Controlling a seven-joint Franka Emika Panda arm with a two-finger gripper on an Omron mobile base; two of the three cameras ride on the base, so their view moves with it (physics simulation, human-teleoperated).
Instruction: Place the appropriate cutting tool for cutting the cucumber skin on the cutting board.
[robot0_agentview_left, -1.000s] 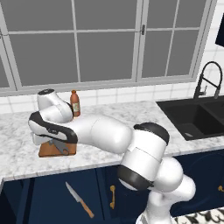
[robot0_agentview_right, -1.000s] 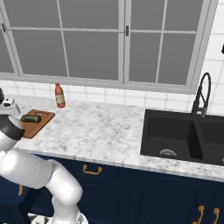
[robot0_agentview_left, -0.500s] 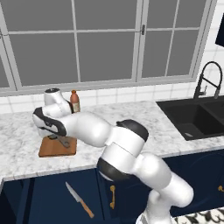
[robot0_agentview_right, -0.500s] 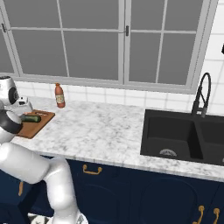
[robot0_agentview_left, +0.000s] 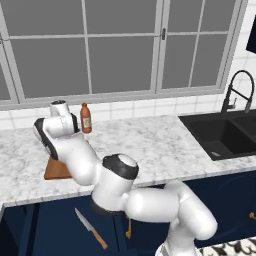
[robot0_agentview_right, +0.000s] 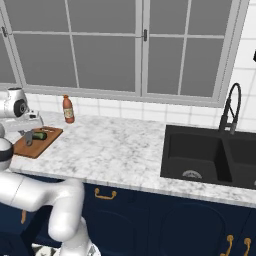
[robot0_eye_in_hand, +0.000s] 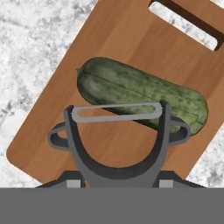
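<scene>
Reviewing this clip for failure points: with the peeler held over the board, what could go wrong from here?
1. In the hand view the peeler overlaps the cucumber; released here, it might land on the cucumber and nudge or roll it.
2. The peeler's handle end sits near the cutting board edge, so it may slide partly onto the marble counter.
3. The knife lies on the floor; the base could run over it.

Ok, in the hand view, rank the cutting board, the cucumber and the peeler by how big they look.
1. Cutting board, clearly largest.
2 and 3. Cucumber and peeler look about alike. The peeler is held in the gripper, nearer the camera, so it looks bigger than it is; I won't rank them.
</scene>
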